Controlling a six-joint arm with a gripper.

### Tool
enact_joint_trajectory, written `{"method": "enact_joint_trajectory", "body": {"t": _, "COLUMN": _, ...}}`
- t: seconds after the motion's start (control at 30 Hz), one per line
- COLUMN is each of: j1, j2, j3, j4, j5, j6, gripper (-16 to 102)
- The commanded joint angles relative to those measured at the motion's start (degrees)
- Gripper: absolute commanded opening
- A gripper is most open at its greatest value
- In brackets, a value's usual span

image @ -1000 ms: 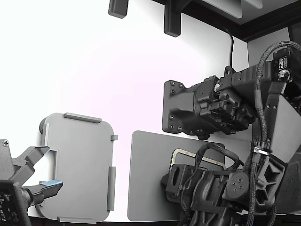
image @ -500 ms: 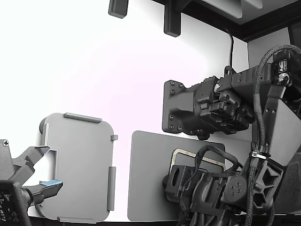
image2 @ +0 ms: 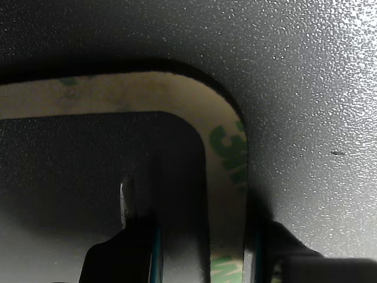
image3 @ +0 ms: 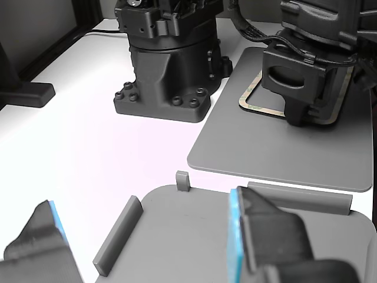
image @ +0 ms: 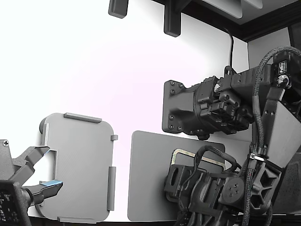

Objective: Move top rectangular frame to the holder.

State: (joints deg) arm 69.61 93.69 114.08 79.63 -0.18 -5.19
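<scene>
Wrist view showed the gripper (image2: 200,259) lowered onto the dark grey mat (image2: 306,88), its two fingers straddling one side of the top rectangular frame (image2: 227,177) near a rounded corner, without visibly pinching it. Seen in the exterior view, the holder (image: 80,167) sat well apart, towards that view's left.
</scene>
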Motion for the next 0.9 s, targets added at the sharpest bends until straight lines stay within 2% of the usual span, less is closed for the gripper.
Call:
{"method": "enact_joint_trajectory", "body": {"t": 0.0, "j1": -0.5, "j2": 0.5, "j3": -1.5, "j4": -0.1, "j5": 0.6, "j6": 0.4, "gripper": 50}}
{"method": "enact_joint_trajectory", "body": {"t": 0.23, "j1": -0.8, "j2": -0.2, "j3": -2.0, "j4": 0.1, "j5": 3.5, "j6": 2.4, "gripper": -10}}
{"method": "enact_joint_trajectory", "body": {"t": 0.47, "j1": -0.8, "j2": -0.2, "j3": -5.3, "j4": 3.3, "j5": 3.5, "j6": 1.4, "gripper": -11}}
{"method": "enact_joint_trajectory", "body": {"t": 0.87, "j1": -5.2, "j2": -1.6, "j3": -20.7, "j4": 15.2, "j5": 5.4, "j6": 4.7, "gripper": -11}}
